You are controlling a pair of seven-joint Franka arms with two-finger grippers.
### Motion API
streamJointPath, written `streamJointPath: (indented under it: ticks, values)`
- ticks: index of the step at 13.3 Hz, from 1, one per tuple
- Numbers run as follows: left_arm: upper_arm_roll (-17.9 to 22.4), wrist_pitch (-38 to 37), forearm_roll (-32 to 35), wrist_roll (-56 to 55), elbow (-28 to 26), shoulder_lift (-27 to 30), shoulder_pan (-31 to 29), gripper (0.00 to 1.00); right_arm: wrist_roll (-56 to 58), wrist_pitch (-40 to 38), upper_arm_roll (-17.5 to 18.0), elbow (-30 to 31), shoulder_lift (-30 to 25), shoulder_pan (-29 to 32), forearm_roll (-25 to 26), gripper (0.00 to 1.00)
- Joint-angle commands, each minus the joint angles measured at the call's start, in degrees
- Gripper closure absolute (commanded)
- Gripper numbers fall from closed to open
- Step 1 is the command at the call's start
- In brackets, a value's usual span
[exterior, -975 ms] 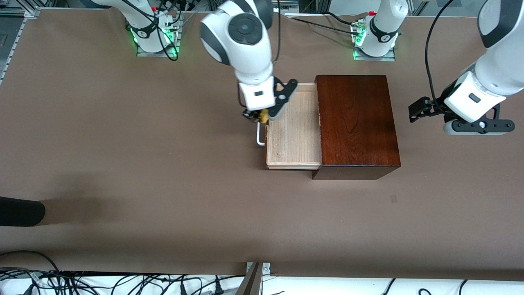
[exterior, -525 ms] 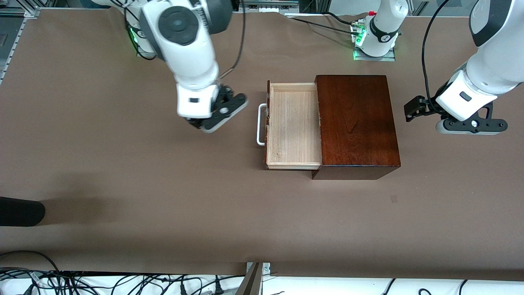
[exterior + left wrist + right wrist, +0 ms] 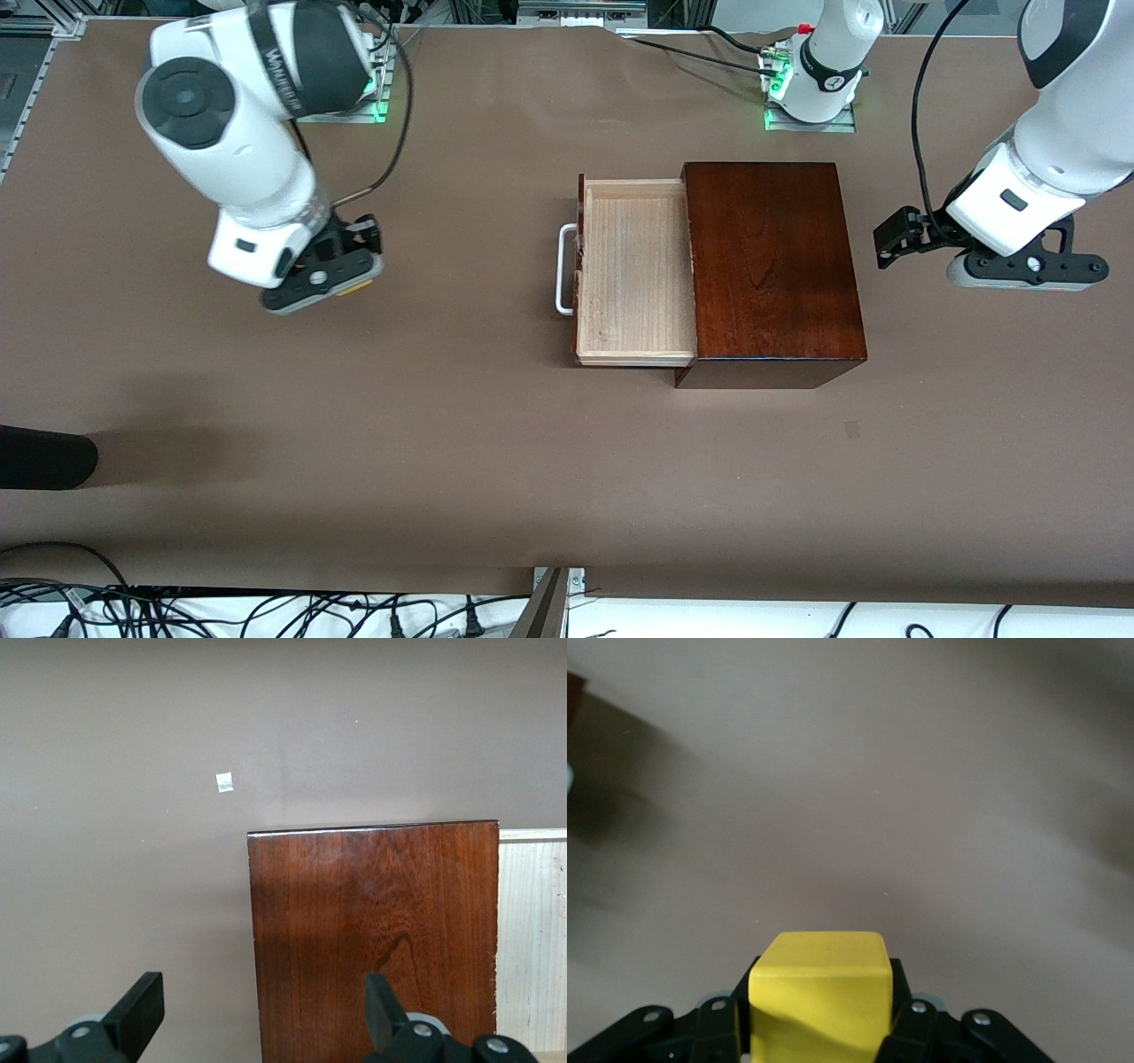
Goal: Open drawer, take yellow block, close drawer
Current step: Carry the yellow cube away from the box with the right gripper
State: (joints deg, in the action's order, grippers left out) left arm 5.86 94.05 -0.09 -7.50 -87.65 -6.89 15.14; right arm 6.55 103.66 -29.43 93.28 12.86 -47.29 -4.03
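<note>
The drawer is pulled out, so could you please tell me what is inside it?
The drawer shows only bare pale wood in its open part. Whatever lies in the part under the dark box is covered.

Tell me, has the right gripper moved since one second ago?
Yes. The right gripper, shut on the yellow block, went from the drawer toward the right arm's end.

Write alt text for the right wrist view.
The right gripper is shut on the yellow block, held in the air over bare brown table. Nothing else of the task shows in this view but a bit of the drawer at the top left.
</note>
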Motion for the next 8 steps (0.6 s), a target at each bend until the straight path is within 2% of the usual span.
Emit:
streamJointPath:
  ticks: [1, 5, 8]
  values:
    - [-1.5, -2.5, 0.4, 0.8, 1.5, -0.9, 0.2, 0.0, -3.3, 4.1, -2.7, 9.1, -5.6, -0.9, 0.2, 1.0]
    - [-2.3, -3.2, 0.4, -0.9, 1.7, -1.1, 2.5, 0.0, -3.3, 11.0, -8.8, 18.3, -8.3, -0.9, 0.6, 1.0]
    - [-2.3, -3.2, 0.3, -10.6, 1.7, -1.5, 8.0, 0.0, -4.7, 17.0, -11.8, 24.0, -8.3, -0.9, 0.6, 1.0]
